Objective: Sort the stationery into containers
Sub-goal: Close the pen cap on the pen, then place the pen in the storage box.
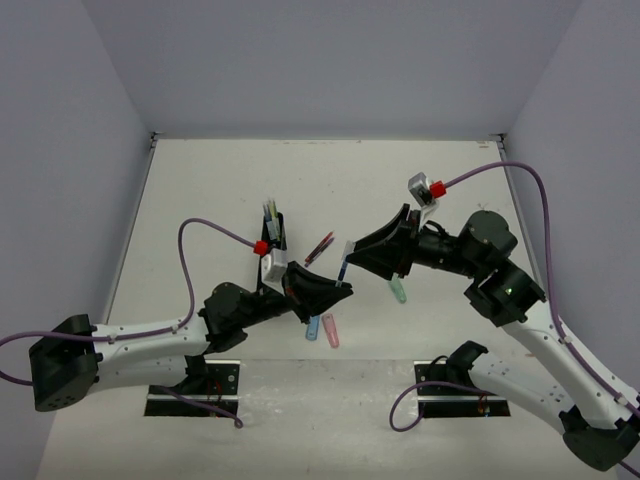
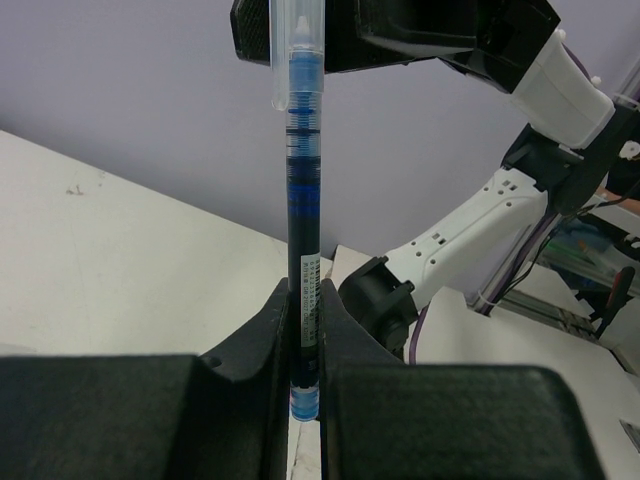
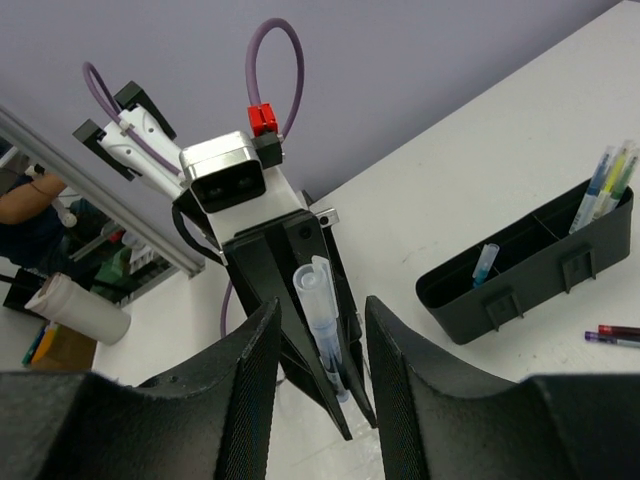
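Mid-air handover. I am pinching the blue pen (image 2: 301, 190) upright, low on its barrel, in the tightly closed left gripper (image 2: 304, 292). The right gripper (image 3: 322, 310) is straddling its capped end, jaws parted, not touching. Light, stiff, slick: I judge the barrel a safer hold than the cap.

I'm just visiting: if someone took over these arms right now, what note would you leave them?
Left gripper: shut on a blue pen.
Right gripper: open, jaws either side of its clear cap.
Done: a few pens stand in the black organiser.
Left: this pen, plus red and purple pens, a green piece, a blue piece and a pink piece on the table.
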{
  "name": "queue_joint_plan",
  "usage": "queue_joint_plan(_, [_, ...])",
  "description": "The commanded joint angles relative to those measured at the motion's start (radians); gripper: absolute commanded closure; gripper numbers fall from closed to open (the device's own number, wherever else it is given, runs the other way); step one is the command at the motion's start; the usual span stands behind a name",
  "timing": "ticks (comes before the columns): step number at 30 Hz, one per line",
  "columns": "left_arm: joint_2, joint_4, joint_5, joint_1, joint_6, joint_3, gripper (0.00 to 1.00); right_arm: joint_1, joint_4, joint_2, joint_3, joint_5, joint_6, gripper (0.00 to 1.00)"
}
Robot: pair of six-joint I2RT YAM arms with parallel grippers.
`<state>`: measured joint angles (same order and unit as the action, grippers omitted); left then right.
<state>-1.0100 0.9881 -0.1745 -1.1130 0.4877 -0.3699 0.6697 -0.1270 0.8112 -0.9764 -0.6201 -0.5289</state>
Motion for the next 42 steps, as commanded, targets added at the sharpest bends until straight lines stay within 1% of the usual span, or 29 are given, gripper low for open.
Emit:
queue_joint_plan(1, [-0.011,0.007,0.010,0.002,-0.001,-0.043,1.00,0.005,0.064,0.016,-0.025,-0.031,-0.022,0.65])
queue_joint_plan(3, [-0.008,-0.005,0.028,0.002,0.002,-0.045,1.00,0.007,0.067,0.025,-0.029,-0.041,-0.022,0.68])
queue_joint_plan(6, [0.007,-0.032,0.058,0.002,-0.003,-0.053,1.00,0.007,0.068,0.031,-0.027,-0.046,-0.020,0.79])
queue_joint_plan(13, [0.031,-0.073,0.078,0.001,-0.014,-0.069,1.00,0.008,0.071,0.036,-0.016,-0.055,-0.014,0.84])
queue_joint_plan(14, [0.033,-0.078,0.079,0.002,-0.018,-0.072,1.00,0.008,0.066,0.040,-0.019,-0.050,-0.010,0.99])
queue_joint_plan(15, [0.033,-0.082,0.082,0.002,-0.018,-0.072,0.97,0.008,0.065,0.041,-0.023,-0.046,-0.007,1.00])
queue_joint_plan(16, [0.033,-0.084,0.082,0.002,-0.019,-0.068,0.91,0.008,0.063,0.041,-0.026,-0.041,-0.005,1.00])
queue_joint_plan(17, [0.032,-0.085,0.080,0.002,-0.021,-0.064,0.72,0.008,0.063,0.038,-0.029,-0.029,-0.004,1.00])
queue_joint_plan(18, [0.031,-0.085,0.084,0.002,-0.021,-0.060,0.51,0.008,0.065,0.036,-0.031,-0.015,-0.005,1.00])
queue_joint_plan(19, [0.031,-0.087,0.089,0.002,-0.017,-0.056,0.34,0.008,0.066,0.033,-0.031,-0.005,-0.005,1.00])
queue_joint_plan(21, [0.035,-0.095,0.103,0.002,-0.014,-0.044,0.07,0.007,0.068,0.023,-0.037,0.031,-0.005,1.00])
queue_joint_plan(22, [0.037,-0.099,0.107,0.002,-0.014,-0.040,0.01,0.008,0.070,0.019,-0.038,0.046,-0.003,1.00])
queue_joint_plan(23, [0.039,-0.111,0.111,0.002,-0.014,-0.038,0.00,0.008,0.071,0.015,-0.039,0.060,-0.001,1.00])
queue_joint_plan(26, [0.052,-0.159,0.140,0.002,-0.018,-0.035,0.00,0.008,0.070,0.009,-0.042,0.117,0.008,1.00])
queue_joint_plan(28, [0.077,-0.229,0.194,0.002,-0.023,-0.037,0.00,0.008,0.066,0.008,-0.046,0.155,0.035,1.00])
queue_joint_plan(29, [0.093,-0.303,0.232,0.002,-0.024,-0.044,0.00,0.008,0.071,0.009,-0.042,0.184,0.051,1.00])
queue_joint_plan(31, [0.161,-0.494,0.401,0.002,-0.007,-0.106,0.00,0.008,0.106,0.018,-0.027,0.305,0.086,1.00])
queue_joint_plan(33, [0.226,-0.762,0.589,0.002,0.046,-0.210,0.00,0.008,0.127,0.052,-0.014,0.378,0.114,1.00])
queue_joint_plan(35, [0.260,-1.076,0.794,0.002,0.162,-0.334,0.00,0.008,0.212,0.108,-0.005,0.403,0.122,1.00])
queue_joint_plan(37, [0.272,-1.444,1.000,0.002,0.316,-0.479,0.00,0.018,0.285,0.186,-0.005,0.428,0.120,1.00])
queue_joint_plan(39, [0.266,-1.807,1.134,0.002,0.456,-0.593,0.00,0.032,0.321,0.259,-0.032,0.449,0.124,1.00])
queue_joint_plan(40, [0.264,-1.935,1.182,0.002,0.522,-0.644,0.00,0.052,0.326,0.301,-0.053,0.453,0.133,1.00])
queue_joint_plan(41, [0.263,-2.027,1.223,0.002,0.583,-0.692,0.00,0.074,0.329,0.345,-0.074,0.454,0.144,1.00])
queue_joint_plan(42, [0.264,-2.038,1.246,0.002,0.606,-0.722,0.00,0.081,0.337,0.380,-0.088,0.458,0.154,1.00])
